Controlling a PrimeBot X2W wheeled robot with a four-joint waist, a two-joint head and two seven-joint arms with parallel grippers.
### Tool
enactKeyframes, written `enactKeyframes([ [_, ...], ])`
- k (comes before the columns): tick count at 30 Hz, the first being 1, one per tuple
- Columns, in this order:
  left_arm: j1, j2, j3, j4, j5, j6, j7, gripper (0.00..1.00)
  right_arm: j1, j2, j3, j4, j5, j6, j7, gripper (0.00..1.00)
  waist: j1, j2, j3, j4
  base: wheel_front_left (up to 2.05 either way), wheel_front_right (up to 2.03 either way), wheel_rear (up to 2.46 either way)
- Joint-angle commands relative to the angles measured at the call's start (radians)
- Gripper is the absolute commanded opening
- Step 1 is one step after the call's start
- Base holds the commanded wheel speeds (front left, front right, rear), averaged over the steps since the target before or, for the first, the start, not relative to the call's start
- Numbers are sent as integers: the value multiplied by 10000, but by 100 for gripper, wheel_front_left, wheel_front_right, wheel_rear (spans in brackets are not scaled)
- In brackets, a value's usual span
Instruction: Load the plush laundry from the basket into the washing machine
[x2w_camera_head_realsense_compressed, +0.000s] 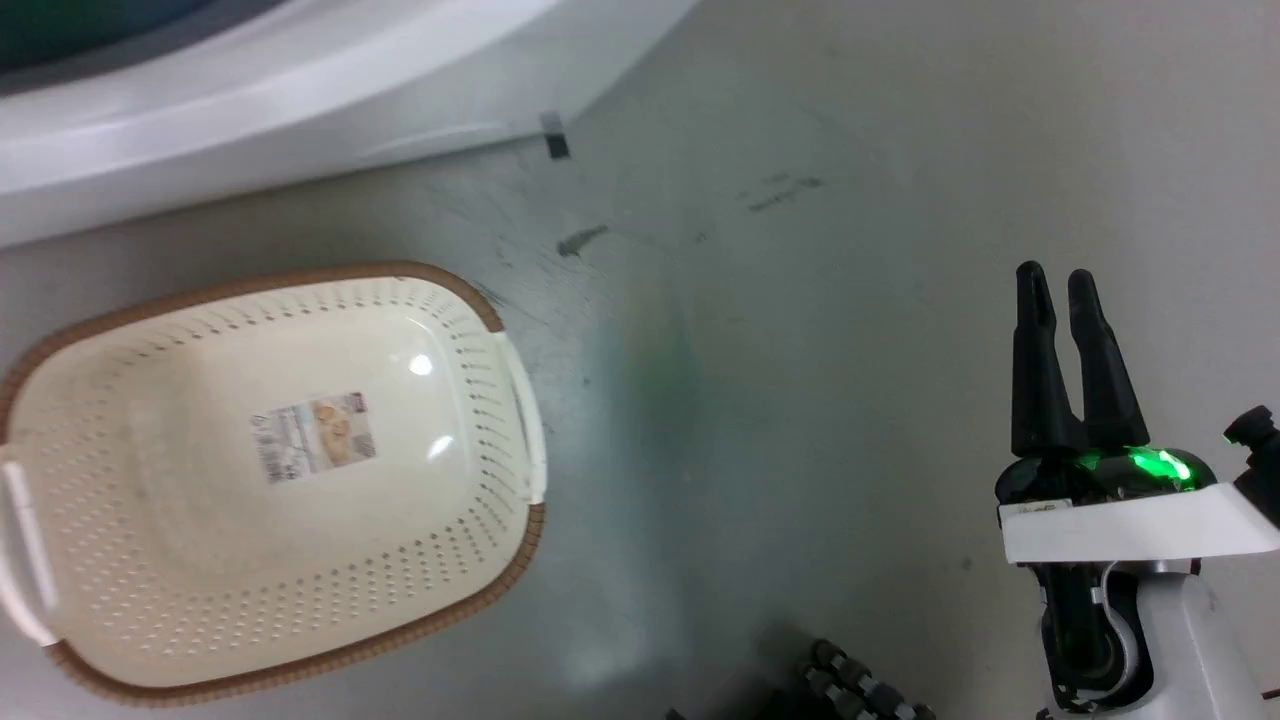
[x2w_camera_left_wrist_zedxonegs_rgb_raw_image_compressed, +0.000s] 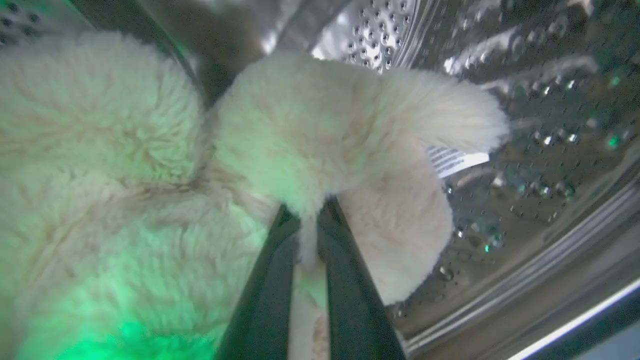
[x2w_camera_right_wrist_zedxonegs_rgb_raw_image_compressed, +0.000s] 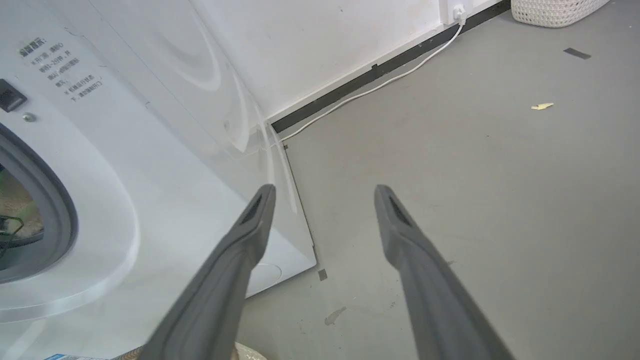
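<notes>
The fluffy cream plush laundry (x2w_camera_left_wrist_zedxonegs_rgb_raw_image_compressed: 150, 165) lies inside the washing machine's shiny perforated drum (x2w_camera_left_wrist_zedxonegs_rgb_raw_image_compressed: 540, 165), its white tag (x2w_camera_left_wrist_zedxonegs_rgb_raw_image_compressed: 457, 161) showing. My left gripper (x2w_camera_left_wrist_zedxonegs_rgb_raw_image_compressed: 308, 215) is shut on a tuft of its fur. The cream basket (x2w_camera_head_realsense_compressed: 270, 470) with a brown rim sits empty on the floor at the left of the head view, label on its bottom. The white washing machine (x2w_camera_head_realsense_compressed: 250, 100) stands just behind it; its grey door ring (x2w_camera_right_wrist_zedxonegs_rgb_raw_image_compressed: 47, 200) shows in the right wrist view. My right gripper (x2w_camera_head_realsense_compressed: 1057, 280) hangs open over bare floor, holding nothing.
Grey floor (x2w_camera_head_realsense_compressed: 800, 300) spreads to the right of the basket, with scuff marks. A white cable (x2w_camera_right_wrist_zedxonegs_rgb_raw_image_compressed: 380, 85) runs along the black skirting by the wall. A white woven basket (x2w_camera_right_wrist_zedxonegs_rgb_raw_image_compressed: 555, 10) stands in the far corner, and a small yellow scrap (x2w_camera_right_wrist_zedxonegs_rgb_raw_image_compressed: 542, 106) lies near it.
</notes>
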Motion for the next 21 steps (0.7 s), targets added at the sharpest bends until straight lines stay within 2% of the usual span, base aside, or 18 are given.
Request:
enactKeyframes([
  [1,-213,84,-288,326,-153,-42,67,0,-112,-15,-8,-45,67,8,-42,100,-3,-1,290,-218,0,0,0],
  [7,-595,117,-1114,1305,-534,-43,153,0,-131,-15,19,-37,72,8,-42,100,-3,-1,399,-205,0,0,0],
  [11,-800,27,-1557,1803,-814,-43,-154,0,-181,-15,23,-44,28,8,-42,100,-3,-1,362,-109,0,0,0],
  [12,-818,0,-1655,1914,-875,-43,-259,22,-193,-15,13,-45,3,8,-42,100,-3,-1,318,-78,0,0,0],
  [13,-825,-24,-1758,2007,-917,-43,-393,83,-199,-15,-10,-44,-31,8,-42,100,-3,-1,261,-39,0,0,0],
  [14,-798,-83,-1979,2158,-1012,-43,-674,100,-206,-15,-93,-35,-118,8,-42,100,-3,-1,109,61,0,0,0],
  [16,-760,-109,-2087,2218,-1056,-43,-844,100,-206,-15,-152,-22,-162,8,-42,100,-3,-1,5,123,0,0,0],
  [21,-132,-397,-2387,2380,-1481,-43,-2049,100,-165,-15,-438,41,-510,8,-42,100,-3,-1,-814,566,0,0,0],
])
